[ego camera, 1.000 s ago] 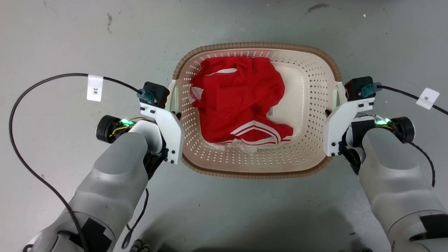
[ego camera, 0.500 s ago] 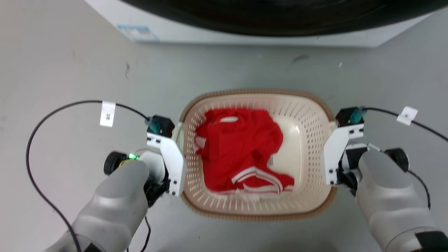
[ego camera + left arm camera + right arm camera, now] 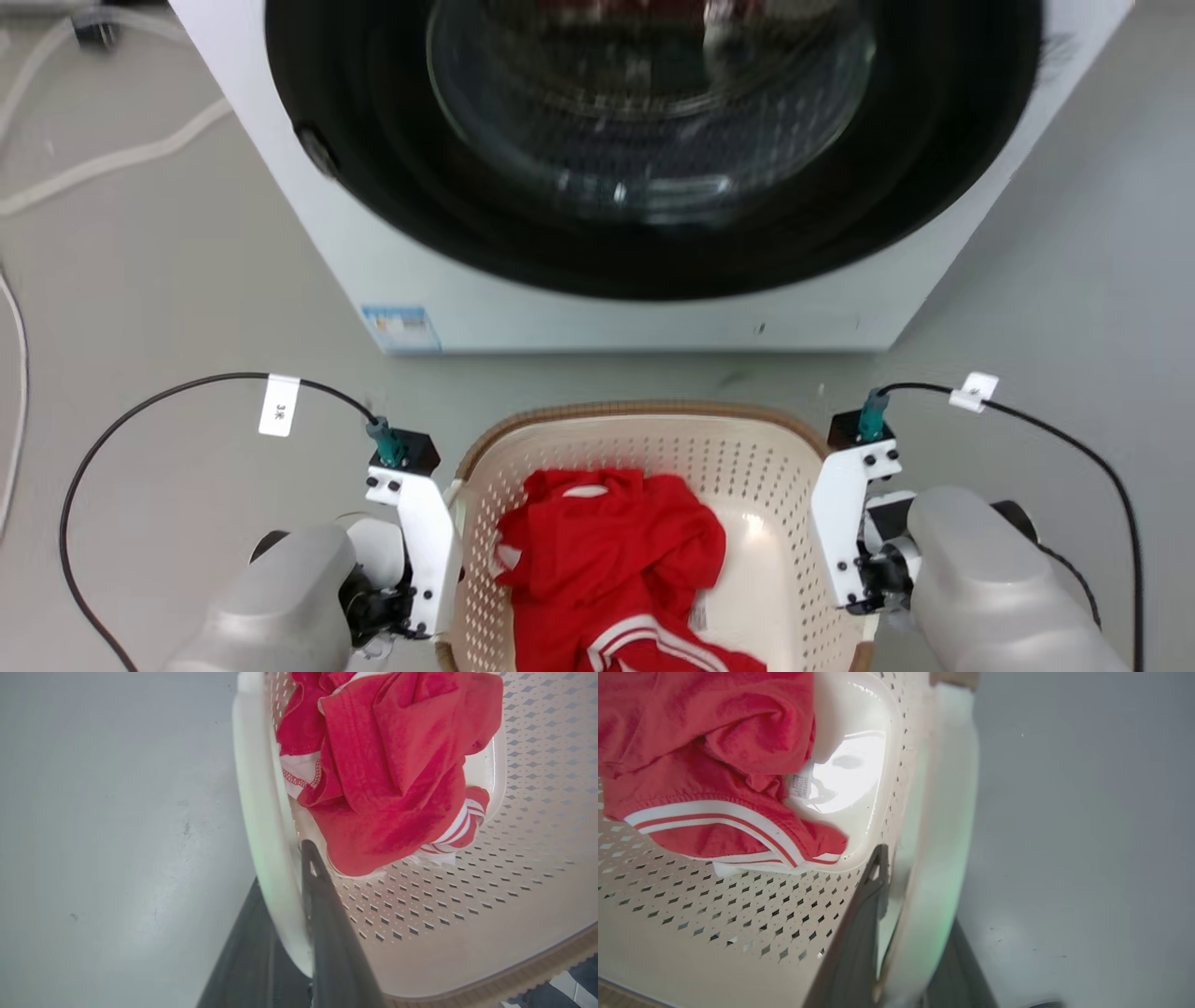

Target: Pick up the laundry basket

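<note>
Though the washing machine (image 3: 597, 177) stands large on the grey floor (image 3: 168, 280), its dark round door facing the robot, the work lies nearer in. The laundry basket (image 3: 653, 434) sits low in the head view, just in front of the machine and squarely between the two arms. Its long axis runs from side to side, so one short end meets each arm and neither arm is nearer. A crumpled red garment (image 3: 607, 551) with white stripes lies inside.

The left pincer (image 3: 280, 868) is clamped on the white left handle (image 3: 261, 812), one dark finger inside the perforated wall and one outside. The right pincer (image 3: 917, 891) grips the right handle (image 3: 943, 826) the same way. The base is off the floor. Any lift should be level and together, or the basket will tip.
</note>
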